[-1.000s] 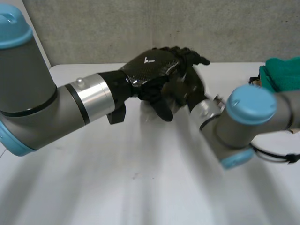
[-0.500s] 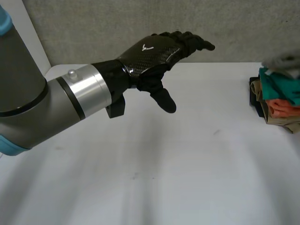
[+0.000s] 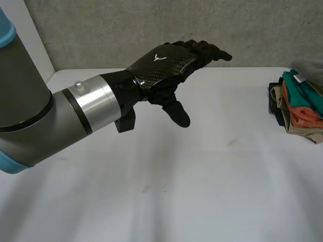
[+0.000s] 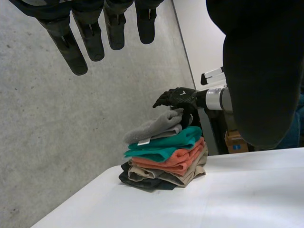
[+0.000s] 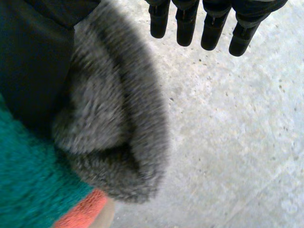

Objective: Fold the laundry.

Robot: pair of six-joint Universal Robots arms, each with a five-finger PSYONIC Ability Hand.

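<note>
1. Logged left arm [image 3: 45, 126] at the left, reaching out over the white table [image 3: 202, 191].
2. Found left hand [image 3: 164, 65] above the table's back-middle: fingers straight, thumb hanging down, nothing held, no cloth near.
3. Recorded stack of folded laundry [image 3: 298, 108] at the table's far right edge, well apart from left hand. Dark and tan pcs lowest, then orange pc [image 4: 180, 164], then teal pc [image 4: 180, 137].
4. Noted grey fleecy cloth [image 4: 152, 127] on top of the stack, loosely bunched, one end rising toward the hand above.
5. Found right hand [image 4: 178, 97] directly over the stack. In own wrist view, fingers straight and clear of the fleece, cloth lying vs. thumb side of palm. No pinch seen, so read as unclosed.
6. Judged step: grey pc handled at the pile, either set down or about to be lifted. Cannot tell which.
7. Judged next move, if grey pc needs folding: firm hold on the fleece alone, w/o dragging the teal pc. Then a carry to mid-table, where left hand can take an edge.
</note>
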